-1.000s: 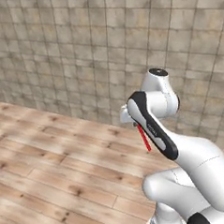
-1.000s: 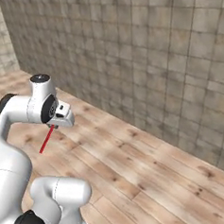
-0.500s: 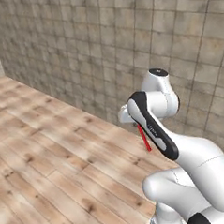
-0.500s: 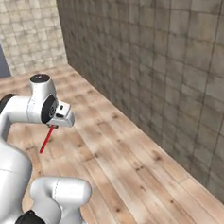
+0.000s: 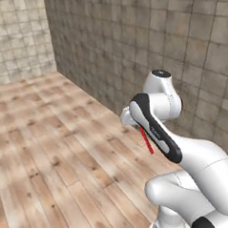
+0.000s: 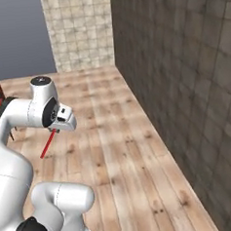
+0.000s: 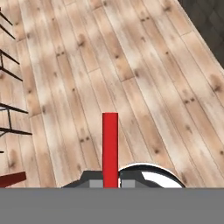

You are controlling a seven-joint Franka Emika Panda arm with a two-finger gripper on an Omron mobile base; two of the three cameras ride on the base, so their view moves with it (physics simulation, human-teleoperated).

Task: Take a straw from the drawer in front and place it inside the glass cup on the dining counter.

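Currently: 1 straw, red, clenched between jaws of gripper, hanging over plank floor, tiled wall right. Step: carrying toward dining counter. Next: find glass cup, lower straw inside.

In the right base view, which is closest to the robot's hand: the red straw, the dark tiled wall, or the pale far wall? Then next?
1. The straw, pinched in the hand, hanging below.
2. The dark tiled wall, off to the right.
3. The pale far wall, at the room's end.
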